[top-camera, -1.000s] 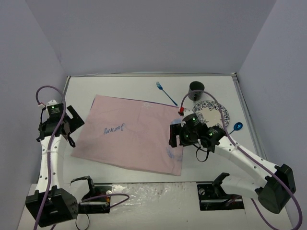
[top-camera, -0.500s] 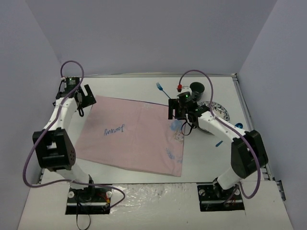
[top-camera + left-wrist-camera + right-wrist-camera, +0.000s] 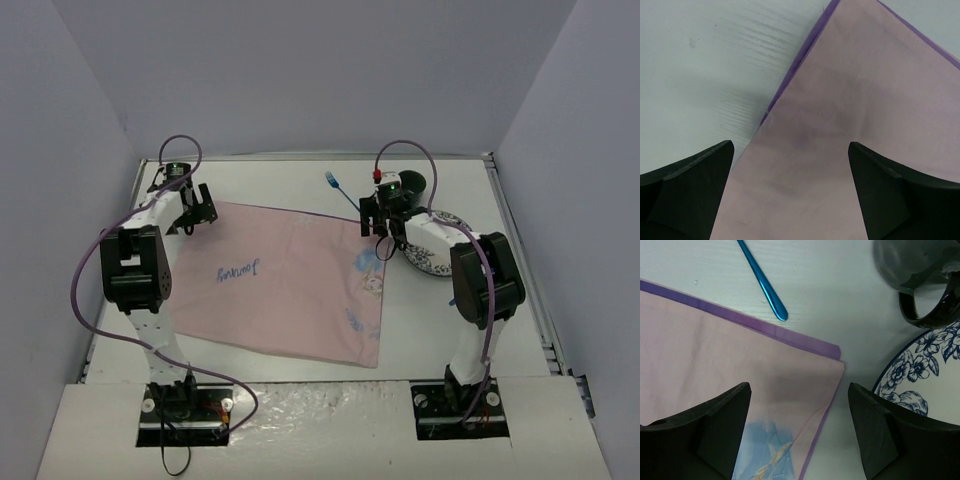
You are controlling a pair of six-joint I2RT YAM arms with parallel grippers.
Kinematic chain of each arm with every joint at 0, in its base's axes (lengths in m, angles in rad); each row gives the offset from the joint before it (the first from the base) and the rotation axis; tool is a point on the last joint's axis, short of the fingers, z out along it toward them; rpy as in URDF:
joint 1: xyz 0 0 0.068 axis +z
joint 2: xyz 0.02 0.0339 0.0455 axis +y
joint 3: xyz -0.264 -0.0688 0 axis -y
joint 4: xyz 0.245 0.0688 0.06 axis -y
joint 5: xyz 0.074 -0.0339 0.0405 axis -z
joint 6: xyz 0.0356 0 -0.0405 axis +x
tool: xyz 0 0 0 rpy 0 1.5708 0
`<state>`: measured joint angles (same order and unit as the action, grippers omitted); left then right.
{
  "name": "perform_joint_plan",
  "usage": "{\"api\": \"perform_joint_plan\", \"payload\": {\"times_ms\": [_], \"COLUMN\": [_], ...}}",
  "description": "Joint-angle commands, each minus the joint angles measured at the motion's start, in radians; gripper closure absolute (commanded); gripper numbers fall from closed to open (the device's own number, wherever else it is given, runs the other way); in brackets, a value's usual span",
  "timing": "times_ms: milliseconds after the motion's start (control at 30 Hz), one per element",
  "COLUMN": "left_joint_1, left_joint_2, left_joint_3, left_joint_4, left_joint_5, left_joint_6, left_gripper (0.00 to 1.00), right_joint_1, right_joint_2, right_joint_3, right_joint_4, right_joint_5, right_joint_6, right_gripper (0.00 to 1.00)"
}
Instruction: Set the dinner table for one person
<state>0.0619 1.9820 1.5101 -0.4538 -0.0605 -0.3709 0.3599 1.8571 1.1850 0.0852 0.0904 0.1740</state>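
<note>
The white dinner table [image 3: 290, 180] bears a pink embroidered cloth [image 3: 280, 285] with a purple hem, spread flat across its middle. My left gripper [image 3: 199, 212] is open and empty just above the cloth's far left corner [image 3: 771, 114]. My right gripper [image 3: 375, 225] is open and empty above the cloth's far right corner [image 3: 837, 356]. A blue fork [image 3: 342, 190] lies on the table beyond that corner; its handle shows in the right wrist view [image 3: 765, 285]. A blue-and-white floral plate [image 3: 440, 262] lies to the right, partly under my right arm, and shows in the right wrist view [image 3: 920, 375]. A dark mug [image 3: 917, 280] stands behind it.
Grey walls close in the table on the left, back and right. A metal edge strip [image 3: 520, 250] runs along the right side. Both arm bases stand at the near edge.
</note>
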Motion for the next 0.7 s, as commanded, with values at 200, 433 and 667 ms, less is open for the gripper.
{"api": "perform_joint_plan", "payload": {"times_ms": [200, 433, 667], "left_joint_1": [-0.010, -0.011, -0.012], "left_joint_2": [0.028, 0.080, 0.142], "left_joint_3": [0.034, 0.057, 0.096], "left_joint_4": [0.051, 0.025, -0.013], "left_joint_5": [-0.049, -0.077, -0.089], "left_joint_6": [0.021, 0.020, 0.022], "left_gripper": [0.05, 0.10, 0.38], "right_joint_1": [-0.064, -0.065, -0.064], "right_joint_2": [0.085, 0.139, 0.138], "right_joint_3": [0.052, 0.044, 0.028], "right_joint_4": [0.102, 0.105, 0.103], "right_joint_5": [-0.133, -0.160, -0.154], "right_joint_6": [-0.093, -0.078, -0.042], "right_gripper": [0.22, 0.24, 0.46]}}
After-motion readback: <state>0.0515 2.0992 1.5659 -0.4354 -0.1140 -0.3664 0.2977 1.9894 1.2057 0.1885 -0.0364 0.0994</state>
